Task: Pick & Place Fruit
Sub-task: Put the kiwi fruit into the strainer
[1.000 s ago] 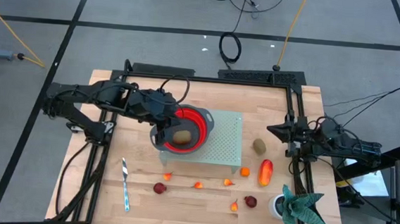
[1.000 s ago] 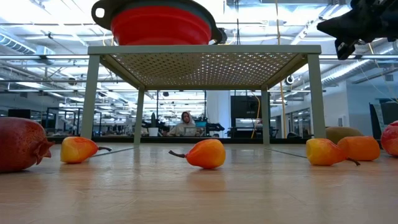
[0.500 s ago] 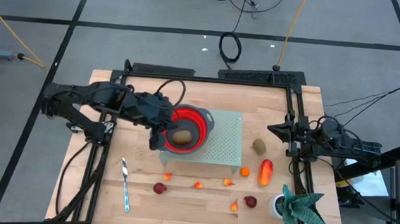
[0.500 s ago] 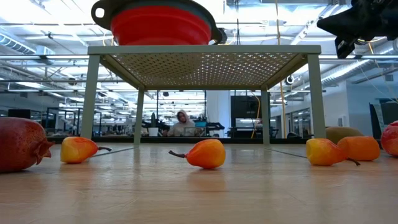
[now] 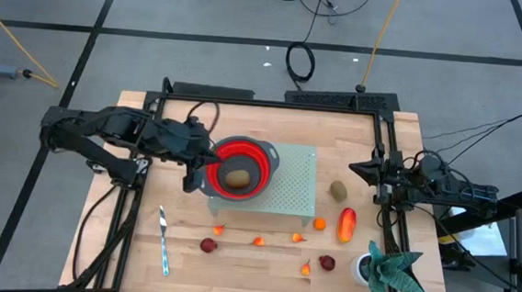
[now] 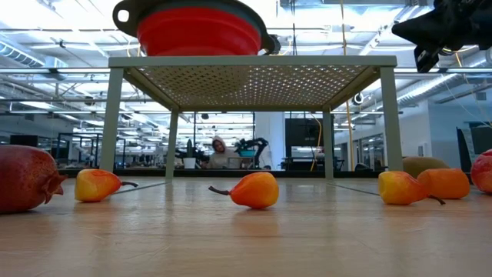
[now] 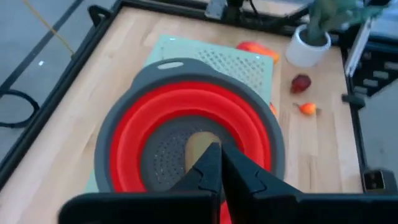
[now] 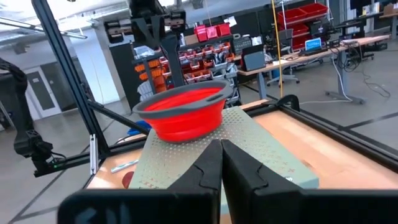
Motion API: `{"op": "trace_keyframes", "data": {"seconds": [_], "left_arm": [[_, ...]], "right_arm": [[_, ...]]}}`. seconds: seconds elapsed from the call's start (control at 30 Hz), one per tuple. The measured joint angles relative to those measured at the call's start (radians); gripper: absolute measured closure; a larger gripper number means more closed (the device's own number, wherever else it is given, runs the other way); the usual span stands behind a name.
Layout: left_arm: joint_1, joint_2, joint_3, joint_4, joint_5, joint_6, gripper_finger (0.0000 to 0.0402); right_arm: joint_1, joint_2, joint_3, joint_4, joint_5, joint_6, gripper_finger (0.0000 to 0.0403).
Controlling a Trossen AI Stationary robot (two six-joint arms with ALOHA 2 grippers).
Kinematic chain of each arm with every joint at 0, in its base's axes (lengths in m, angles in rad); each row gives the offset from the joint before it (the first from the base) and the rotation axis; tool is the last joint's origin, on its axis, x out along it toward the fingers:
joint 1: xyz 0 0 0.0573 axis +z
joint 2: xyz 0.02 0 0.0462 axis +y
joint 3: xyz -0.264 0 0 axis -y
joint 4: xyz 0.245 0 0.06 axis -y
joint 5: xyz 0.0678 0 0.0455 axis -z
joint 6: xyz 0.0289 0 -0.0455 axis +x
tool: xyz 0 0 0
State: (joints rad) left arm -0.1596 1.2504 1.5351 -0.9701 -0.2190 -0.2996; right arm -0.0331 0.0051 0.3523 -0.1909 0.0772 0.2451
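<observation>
Oval kiwi point(image 5: 238, 177) in ribbed red colander point(image 5: 257, 154) — left gripper point(image 5: 194, 180) beside, fingers together

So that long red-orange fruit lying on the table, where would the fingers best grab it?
Probably across its narrow middle, coming straight down from above. The red-orange fruit lies flat on the wooden table with its long axis running toward the front edge, so its short width suits a pinch. A kiwi sits just behind it and a small orange piece beside it, so the fingers should straddle its long sides.
</observation>
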Motion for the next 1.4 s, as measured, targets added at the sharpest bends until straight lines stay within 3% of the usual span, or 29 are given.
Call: {"op": "trace_keyframes", "data": {"seconds": [0.43, 0.87, 1.13, 1.4], "left_arm": [[0.0, -0.387, -0.455, 0.327, -0.002, -0.019, 0.0394], [0.0, -0.683, -0.717, 0.44, -0.045, 0.083, 0.0397], [0.0, -0.844, -0.849, 0.509, -0.044, 0.135, 0.04], [0.0, -0.972, -0.959, 0.516, -0.044, 0.14, 0.0397]], "right_arm": [[0.0, 0.0, 0.0, 0.011, 0.025, 0.008, 0.0403], [0.0, 0.01, 0.0, 0.111, 0.027, 0.061, 0.0403], [0.0, 0.127, 0.0, 0.127, 0.031, 0.206, 0.0403], [0.0, 0.314, 0.002, 0.314, 0.028, 0.214, 0.0403]]}}
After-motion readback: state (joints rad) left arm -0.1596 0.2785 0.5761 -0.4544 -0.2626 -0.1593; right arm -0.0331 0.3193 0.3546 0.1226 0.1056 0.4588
